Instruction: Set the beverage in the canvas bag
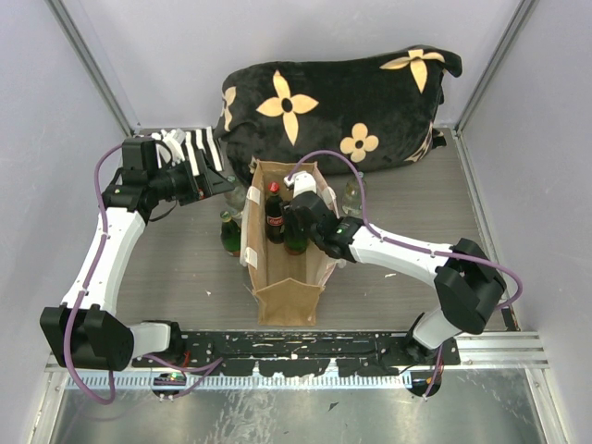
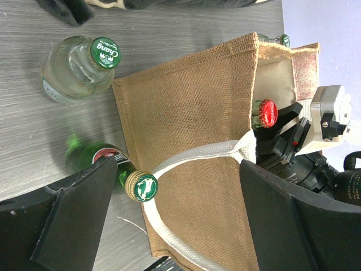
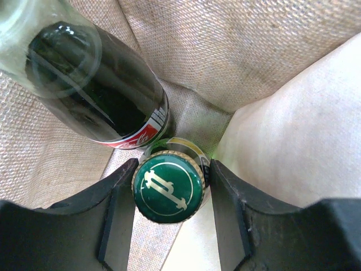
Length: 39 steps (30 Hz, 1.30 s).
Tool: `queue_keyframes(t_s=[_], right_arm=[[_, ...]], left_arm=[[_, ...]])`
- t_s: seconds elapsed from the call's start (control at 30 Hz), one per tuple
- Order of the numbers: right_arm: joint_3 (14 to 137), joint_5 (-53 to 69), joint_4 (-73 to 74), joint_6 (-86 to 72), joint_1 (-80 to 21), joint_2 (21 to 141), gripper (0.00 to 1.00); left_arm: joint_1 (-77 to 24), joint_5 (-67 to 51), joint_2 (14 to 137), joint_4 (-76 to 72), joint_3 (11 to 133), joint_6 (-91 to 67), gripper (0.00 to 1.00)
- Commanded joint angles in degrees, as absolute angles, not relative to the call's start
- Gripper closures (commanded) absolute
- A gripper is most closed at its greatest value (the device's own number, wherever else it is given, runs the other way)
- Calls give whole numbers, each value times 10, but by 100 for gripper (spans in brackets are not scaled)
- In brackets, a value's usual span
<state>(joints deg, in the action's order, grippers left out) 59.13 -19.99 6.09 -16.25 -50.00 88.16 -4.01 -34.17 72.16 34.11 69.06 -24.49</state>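
Note:
The tan canvas bag (image 1: 289, 294) stands open mid-table, with cream handles (image 2: 186, 155). My right gripper (image 1: 298, 220) reaches down into it; in the right wrist view its fingers (image 3: 115, 195) press both sides of the neck of a green bottle with a green cap (image 3: 168, 188), so the right gripper (image 3: 172, 169) is shut on it. A cola bottle (image 3: 96, 90) with a red cap (image 1: 274, 188) stands beside it inside the bag. My left gripper (image 1: 222, 182) is open and empty, above the bag's left side (image 2: 192, 107).
Outside the bag's left wall stand a green bottle (image 2: 132, 183) and a clear Chang bottle (image 2: 79, 68). Another clear bottle (image 1: 351, 196) stands right of the bag. A black flowered cushion (image 1: 338, 102) lies behind it. Grey walls enclose the table.

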Motion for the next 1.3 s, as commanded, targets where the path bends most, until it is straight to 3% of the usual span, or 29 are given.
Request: queue_keyframes(t_s=[0.0, 0.43, 1.0, 1.03, 1.1, 1.17, 1.27], right_arm=[[595, -209, 12, -169, -496, 875, 99], [611, -216, -7, -169, -495, 805, 99], [548, -187, -20, -192, -492, 832, 98], [551, -186, -18, -191, -492, 833, 93], [559, -190, -13, -189, -492, 833, 72], [567, -195, -10, -187, -492, 830, 56], [582, -203, -9, -181, -492, 821, 45]], left_arm=[[-38, -352, 716, 333, 685, -241, 3], [-38, -353, 723, 333, 694, -239, 3], [-38, -350, 744, 337, 696, -239, 3], [-38, -349, 743, 336, 696, -238, 4], [-38, -350, 743, 336, 695, -238, 3], [-38, -350, 743, 335, 694, -238, 3], [-38, -351, 743, 335, 694, -238, 4]])
